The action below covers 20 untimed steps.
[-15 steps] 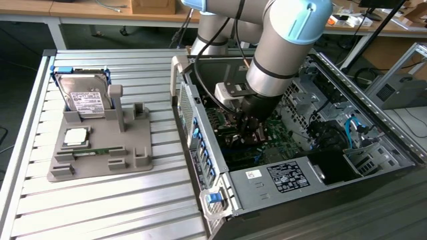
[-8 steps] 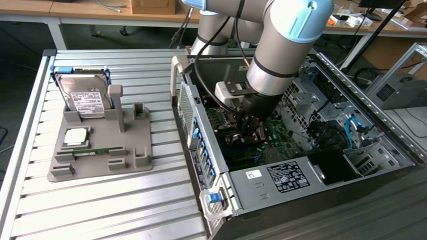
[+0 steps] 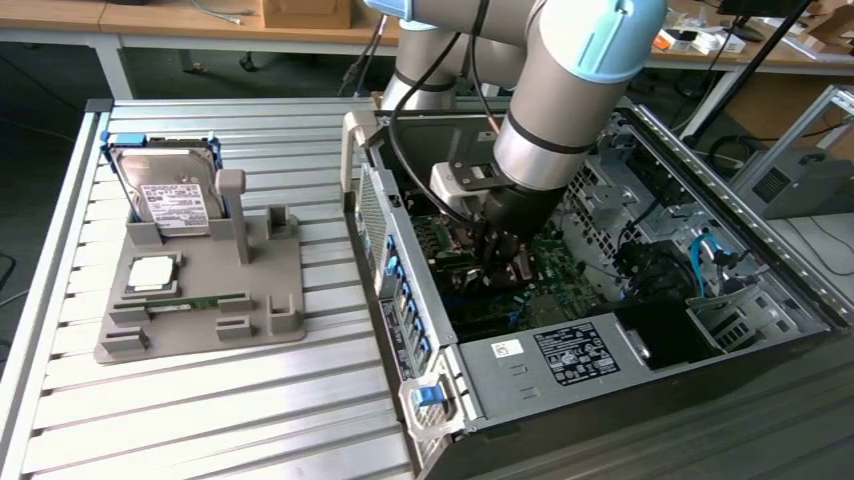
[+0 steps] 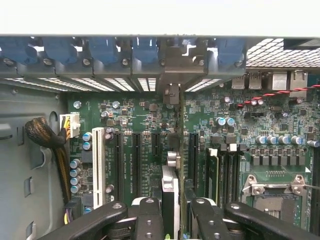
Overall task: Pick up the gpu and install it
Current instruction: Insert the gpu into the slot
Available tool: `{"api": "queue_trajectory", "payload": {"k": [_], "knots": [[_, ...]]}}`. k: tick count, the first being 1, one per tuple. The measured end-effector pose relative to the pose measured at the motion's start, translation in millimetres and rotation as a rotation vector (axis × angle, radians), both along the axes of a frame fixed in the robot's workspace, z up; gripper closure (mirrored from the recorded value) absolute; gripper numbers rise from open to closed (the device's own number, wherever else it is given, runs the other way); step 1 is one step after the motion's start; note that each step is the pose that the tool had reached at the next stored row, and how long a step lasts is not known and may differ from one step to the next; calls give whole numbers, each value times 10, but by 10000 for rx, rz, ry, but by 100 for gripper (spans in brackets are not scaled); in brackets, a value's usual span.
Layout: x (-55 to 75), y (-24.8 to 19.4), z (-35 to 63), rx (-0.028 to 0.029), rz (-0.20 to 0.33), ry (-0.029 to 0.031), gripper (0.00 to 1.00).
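My gripper (image 3: 491, 252) is deep inside the open computer case (image 3: 441, 400), low over the green motherboard (image 3: 561, 285). In the wrist view its two black fingers (image 4: 150, 217) stand on either side of the gpu (image 4: 170, 192), which I see edge-on as a thin upright card. The gripper (image 4: 172, 212) is shut on the gpu. The card runs along an expansion slot between the black slots, and its silver bracket end (image 4: 172, 92) reaches the slotted rear wall of the case. In the exterior view the arm hides most of the card.
A grey parts holder (image 3: 200, 320) lies on the slatted table at the exterior view's left, with a hard drive (image 3: 174, 200), a processor (image 3: 151, 272) and a memory stick (image 3: 200, 300). A white slot (image 4: 98, 165), a cable bundle (image 4: 47, 137) and the processor socket (image 4: 272, 192) flank the card.
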<state>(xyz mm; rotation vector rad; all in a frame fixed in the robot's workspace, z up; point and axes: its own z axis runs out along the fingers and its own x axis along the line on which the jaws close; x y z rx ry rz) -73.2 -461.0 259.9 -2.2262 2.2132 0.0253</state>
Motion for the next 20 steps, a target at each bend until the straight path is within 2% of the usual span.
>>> {"api": "queue_trajectory", "payload": {"k": [14,20], "knots": [[0,12,-28,15,3,-1,73],[0,12,-29,-6,37,-2,73]]}}
